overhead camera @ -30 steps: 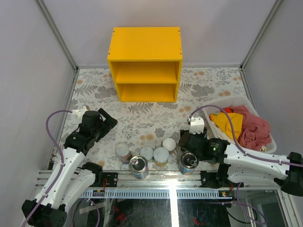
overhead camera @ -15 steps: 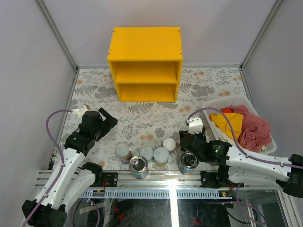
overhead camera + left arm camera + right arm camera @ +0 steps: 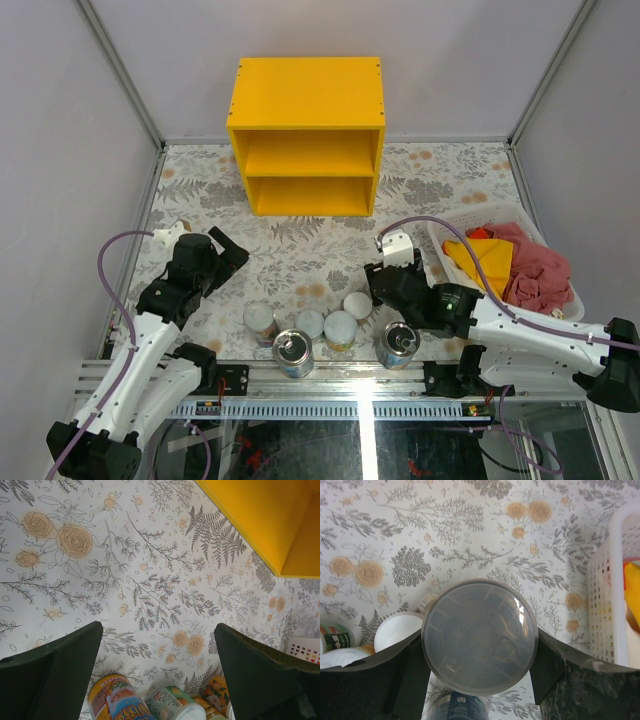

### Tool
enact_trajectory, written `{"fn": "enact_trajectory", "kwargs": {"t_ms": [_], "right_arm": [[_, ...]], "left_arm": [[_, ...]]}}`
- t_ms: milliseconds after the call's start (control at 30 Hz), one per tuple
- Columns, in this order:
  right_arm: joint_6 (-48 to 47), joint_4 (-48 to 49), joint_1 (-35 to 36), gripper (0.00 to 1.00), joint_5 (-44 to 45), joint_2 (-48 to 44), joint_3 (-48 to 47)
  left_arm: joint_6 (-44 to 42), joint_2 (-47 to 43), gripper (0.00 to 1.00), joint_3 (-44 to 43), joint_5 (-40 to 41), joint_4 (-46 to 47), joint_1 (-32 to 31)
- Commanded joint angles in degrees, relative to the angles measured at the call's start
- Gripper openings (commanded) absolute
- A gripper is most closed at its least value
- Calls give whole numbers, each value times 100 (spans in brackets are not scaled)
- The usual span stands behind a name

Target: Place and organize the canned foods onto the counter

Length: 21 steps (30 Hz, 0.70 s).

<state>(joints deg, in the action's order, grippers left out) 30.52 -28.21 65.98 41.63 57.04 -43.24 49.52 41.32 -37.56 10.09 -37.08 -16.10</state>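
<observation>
My right gripper (image 3: pixel 386 288) (image 3: pixel 480 645) is shut on a can with a cloudy grey plastic lid (image 3: pixel 480 636); in the top view the gripper hides this can. Just below it a blue-labelled tin (image 3: pixel 398 343) (image 3: pixel 455 707) stands on the table. A second blue tin (image 3: pixel 292 352) and several white-lidded cans (image 3: pixel 340 327) stand in a cluster near the front edge. My left gripper (image 3: pixel 228 250) (image 3: pixel 157 630) hangs open above the floral table, with colourful cans (image 3: pixel 112 700) below its fingers. The yellow counter (image 3: pixel 306 95) (image 3: pixel 270 520) stands at the back.
A white basket (image 3: pixel 455 225) (image 3: pixel 607 605) holding red and yellow cloth sits at the right, close to my right arm. White lids (image 3: pixel 400 630) show left of the held can. Metal frame rails border the floral table (image 3: pixel 300 250).
My right gripper has closed on the grey-lidded can and shifted a little back and left, away from the blue tin. The left arm has not moved.
</observation>
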Motion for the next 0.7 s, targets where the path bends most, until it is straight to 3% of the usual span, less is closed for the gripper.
{"fn": "enact_trajectory", "kwargs": {"t_ms": [0, 367, 667], "right_arm": [[-530, 690, -212, 19, 512, -34, -680], [-1575, 782, -863, 18, 67, 506, -2247], [-2246, 388, -1508, 17, -579, 1609, -4449]], "left_arm": [[-109, 6, 94, 38, 32, 333, -25], [-168, 38, 94, -10, 30, 342, -25], [-173, 4, 94, -12, 16, 315, -25]]}}
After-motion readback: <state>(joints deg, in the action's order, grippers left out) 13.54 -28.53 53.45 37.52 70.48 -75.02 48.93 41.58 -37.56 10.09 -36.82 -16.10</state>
